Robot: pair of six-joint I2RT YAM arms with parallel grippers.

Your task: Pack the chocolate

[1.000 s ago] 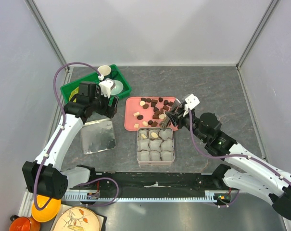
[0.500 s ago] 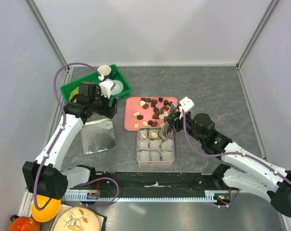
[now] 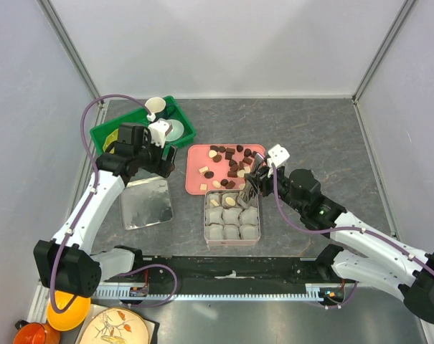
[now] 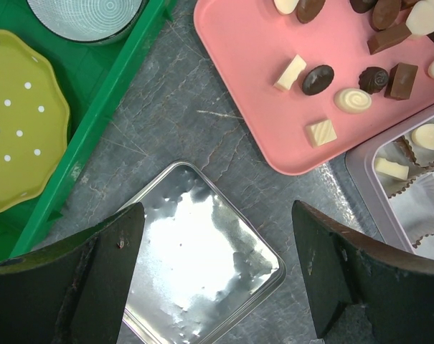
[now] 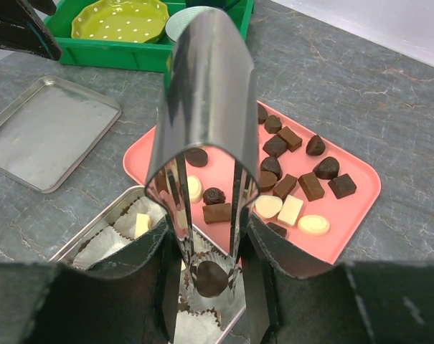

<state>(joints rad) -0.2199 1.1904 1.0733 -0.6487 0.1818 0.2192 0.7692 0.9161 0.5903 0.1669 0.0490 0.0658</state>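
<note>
Right gripper: jaws clenched on metal tongs. A dark chocolate is pinched in their tips over the paper-cup tin, mid-worktop. Other chocolates lie on the pink tray just behind. Left gripper: jaws released, just behind the tin lid.

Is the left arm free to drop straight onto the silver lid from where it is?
Probably not: the left gripper hangs open just behind the silver lid. Nothing lies on the lid and nothing sits between the two.

The right hand has lowered its tongs and chocolate over the tin.
</note>
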